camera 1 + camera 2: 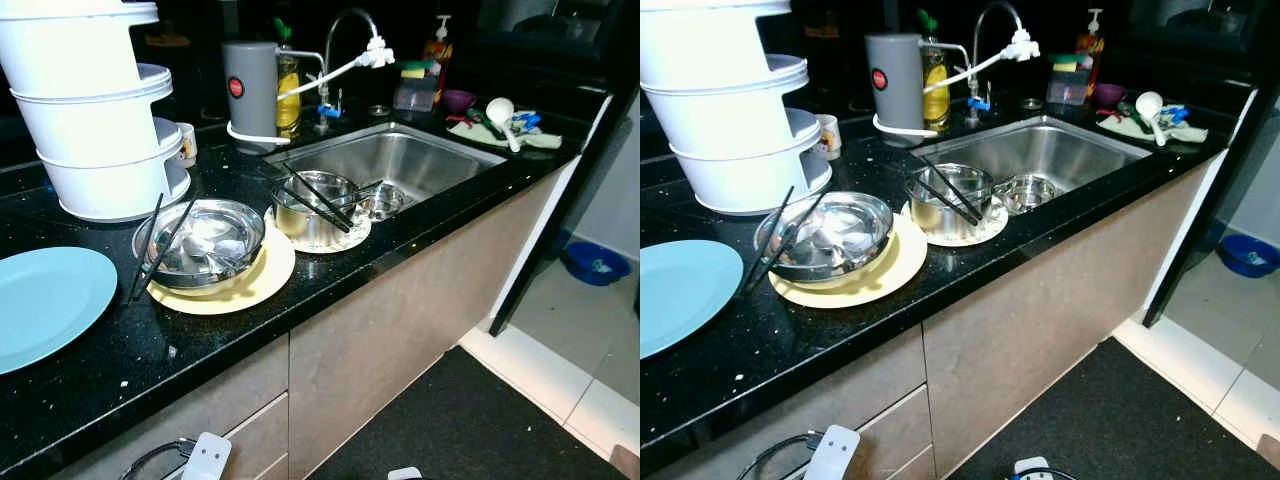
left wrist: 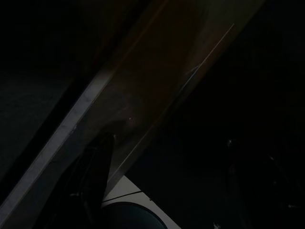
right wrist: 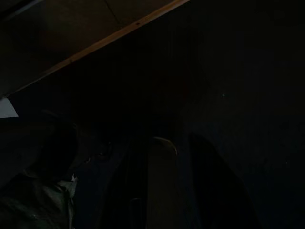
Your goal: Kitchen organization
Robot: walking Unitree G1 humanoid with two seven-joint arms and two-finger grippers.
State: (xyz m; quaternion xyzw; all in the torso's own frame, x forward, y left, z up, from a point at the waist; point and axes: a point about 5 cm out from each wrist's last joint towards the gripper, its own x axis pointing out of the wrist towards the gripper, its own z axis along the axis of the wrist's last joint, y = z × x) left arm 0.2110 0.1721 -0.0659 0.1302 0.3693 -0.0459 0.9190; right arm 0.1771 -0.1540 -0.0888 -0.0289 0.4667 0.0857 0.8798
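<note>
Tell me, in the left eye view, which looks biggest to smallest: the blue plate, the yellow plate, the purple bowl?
1. Blue plate, though it is nearest the camera.
2. Yellow plate.
3. Purple bowl, far back by the sink.

You're facing a black speckled countertop (image 1: 120, 360) with a steel sink (image 1: 400, 160) set in it. Directly on it lie a light blue plate (image 1: 45, 300), a yellow plate (image 1: 240, 285) under a steel bowl, and a white tiered rack (image 1: 95, 120).

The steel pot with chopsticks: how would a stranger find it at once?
Start at the steel sink in the black countertop. On its left rim stands a small steel pot on a white saucer. Unlike the wide steel bowl on a yellow plate, it is deep and narrow.
</note>
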